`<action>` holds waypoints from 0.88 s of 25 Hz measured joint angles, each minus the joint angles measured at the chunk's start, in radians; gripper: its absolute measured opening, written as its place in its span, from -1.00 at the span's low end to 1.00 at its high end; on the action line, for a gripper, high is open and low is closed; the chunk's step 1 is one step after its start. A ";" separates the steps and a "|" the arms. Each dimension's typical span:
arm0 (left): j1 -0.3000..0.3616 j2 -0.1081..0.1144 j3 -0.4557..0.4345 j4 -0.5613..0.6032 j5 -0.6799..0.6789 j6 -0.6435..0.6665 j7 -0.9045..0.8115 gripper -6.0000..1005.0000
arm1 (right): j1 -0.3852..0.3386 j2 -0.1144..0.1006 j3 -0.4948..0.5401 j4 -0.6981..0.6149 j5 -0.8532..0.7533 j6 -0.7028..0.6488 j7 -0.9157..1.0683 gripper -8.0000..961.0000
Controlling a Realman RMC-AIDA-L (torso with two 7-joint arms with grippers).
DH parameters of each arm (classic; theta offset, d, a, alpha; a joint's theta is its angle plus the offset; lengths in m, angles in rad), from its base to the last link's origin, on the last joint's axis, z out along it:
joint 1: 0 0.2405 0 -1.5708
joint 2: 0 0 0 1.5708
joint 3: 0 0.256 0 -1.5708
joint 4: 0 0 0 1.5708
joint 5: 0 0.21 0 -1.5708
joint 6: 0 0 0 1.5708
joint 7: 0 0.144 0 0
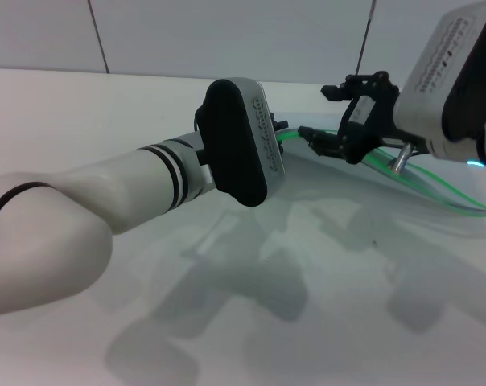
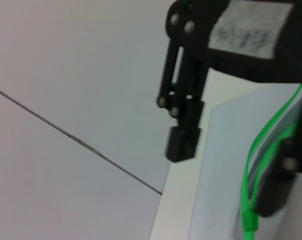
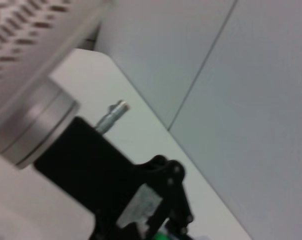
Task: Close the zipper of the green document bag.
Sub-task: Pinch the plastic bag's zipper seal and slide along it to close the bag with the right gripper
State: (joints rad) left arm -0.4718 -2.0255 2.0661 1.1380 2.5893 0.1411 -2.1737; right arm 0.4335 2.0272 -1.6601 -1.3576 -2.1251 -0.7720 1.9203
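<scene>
At the zipper point(image 1: 295, 135), right gripper point(image 1: 310, 137) jaws seem pinched; left gripper's jaws hidden.

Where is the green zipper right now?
In the head view the zipper runs along the bag's edge on the table's far right side, from between the two end effectors out under the right arm. The left wrist view shows it beside a black finger.

A white table point(image 1: 82, 121) fills the foreground, dark shadows lying across it. Behind its far edge stands a pale panelled wall point(image 1: 227, 36) with thin dark seams.
</scene>
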 joint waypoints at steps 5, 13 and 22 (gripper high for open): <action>-0.001 0.001 0.000 0.000 0.000 0.000 0.001 -0.88 | -0.021 0.001 -0.010 -0.033 -0.010 -0.044 -0.038 0.32; -0.005 0.001 0.000 0.001 0.000 0.004 0.005 -0.88 | -0.030 0.005 -0.117 -0.034 -0.105 0.063 -0.052 0.32; -0.006 0.000 0.001 0.001 0.000 0.007 0.008 -0.88 | -0.038 0.002 -0.168 -0.007 -0.131 0.167 -0.053 0.26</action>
State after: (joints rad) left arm -0.4782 -2.0258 2.0671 1.1389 2.5893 0.1482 -2.1657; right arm 0.3959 2.0294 -1.8276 -1.3645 -2.2562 -0.6048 1.8672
